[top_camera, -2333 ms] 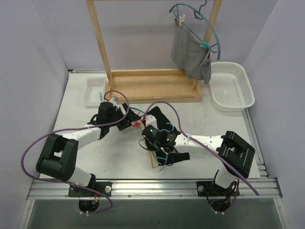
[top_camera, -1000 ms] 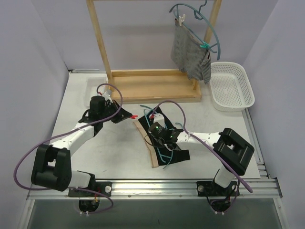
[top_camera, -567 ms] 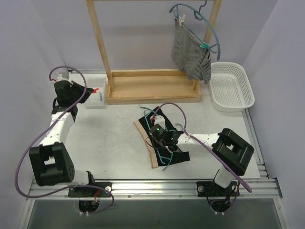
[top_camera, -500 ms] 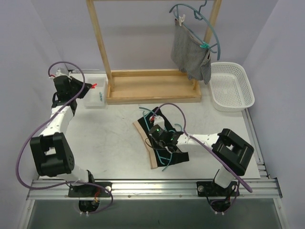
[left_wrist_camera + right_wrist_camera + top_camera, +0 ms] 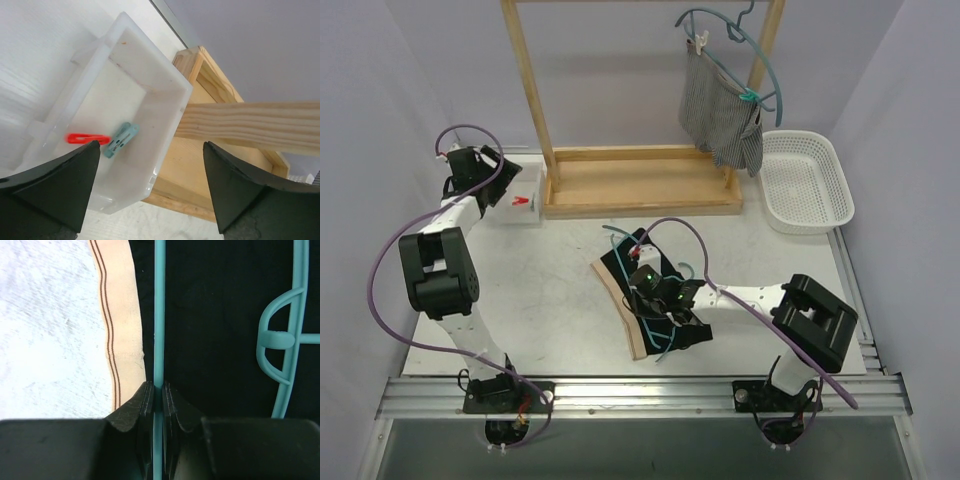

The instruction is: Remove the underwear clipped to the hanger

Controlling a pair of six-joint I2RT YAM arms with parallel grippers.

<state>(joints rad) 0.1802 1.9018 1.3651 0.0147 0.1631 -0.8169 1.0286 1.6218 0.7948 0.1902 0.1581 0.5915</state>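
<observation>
Two clips [image 5: 88, 138] lie in the white tray [image 5: 150, 70] beneath my left gripper [image 5: 149, 165], jaws wide, empty. My right gripper [image 5: 154, 390] pinches the teal hanger [image 5: 159, 315] over the black underwear [image 5: 215, 300] on the table [image 5: 540, 290] — best kept firm while the left comes across; the grey underwear [image 5: 715, 115] hangs clipped at the rack [image 5: 530, 90].

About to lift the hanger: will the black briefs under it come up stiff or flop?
Probably floppy: the black briefs lie flat as thin cloth, so they should sag and trail. The tan waistband curves loosely, so it is hardly stiffer. The right gripper pinches only the teal hanger, so unclipped cloth may slide off.
</observation>
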